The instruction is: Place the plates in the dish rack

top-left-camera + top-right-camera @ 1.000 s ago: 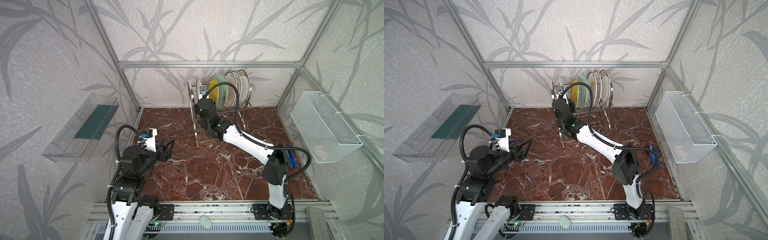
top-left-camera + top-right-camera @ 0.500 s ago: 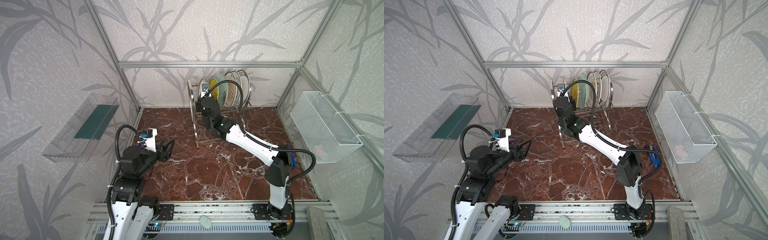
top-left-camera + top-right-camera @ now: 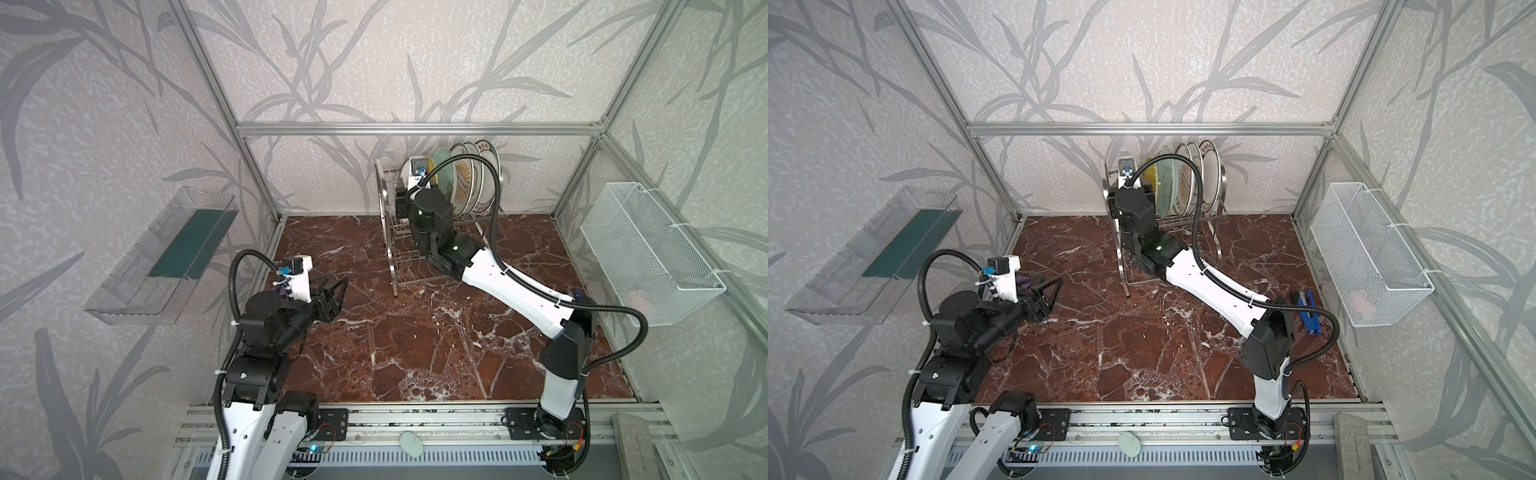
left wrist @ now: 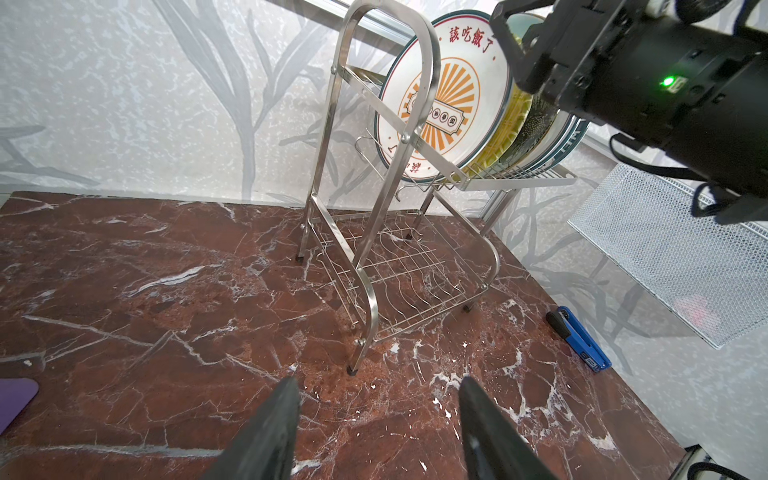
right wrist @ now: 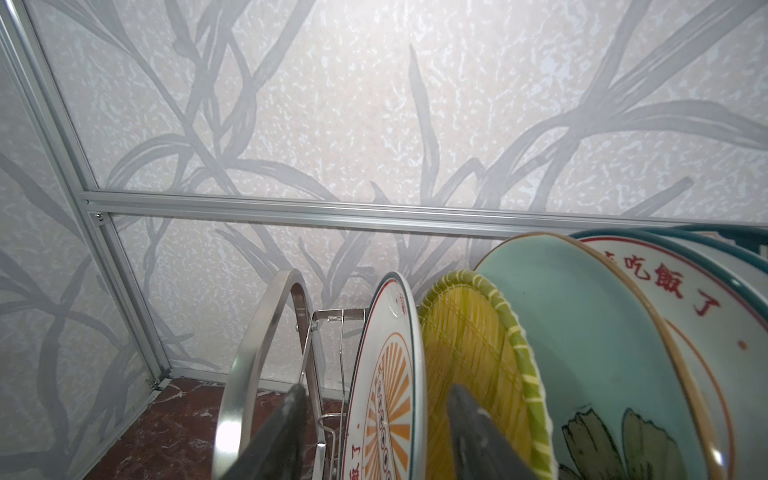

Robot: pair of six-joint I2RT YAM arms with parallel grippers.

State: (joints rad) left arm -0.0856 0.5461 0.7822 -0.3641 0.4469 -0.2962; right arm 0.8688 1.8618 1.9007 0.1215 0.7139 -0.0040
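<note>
- The left fingers (image 4: 274,428) hover well above the near left of the counter (image 3: 415,332), spread apart with nothing between them. They sit where they sat a second ago.
- No plate lies anywhere on the counter in either top view. The only loose things are a small blue tool (image 4: 579,338) on the right side and something purple on the left.
- At the far side, the right arm has risen a little at the dish rack (image 5: 237,395) during the last second.
- The right fingers (image 5: 282,432), which were nearly closed a second ago, now stand open. One finger is on each side of the rim of a sunburst plate (image 5: 386,374), and I see a gap on both sides.
- That plate stands on edge in the leftmost filled slot of the upper shelf, just beside the yellow plate (image 5: 469,332). The teal plate (image 5: 582,332) and more plates (image 3: 461,178) are lined up to its right.
- My reading is that this plate has just been let go and the rack alone carries it now.
- With the counter bare of plates, loading looks finished or very nearly so. What remains is to draw the right fingers back without knocking the rim.
</note>
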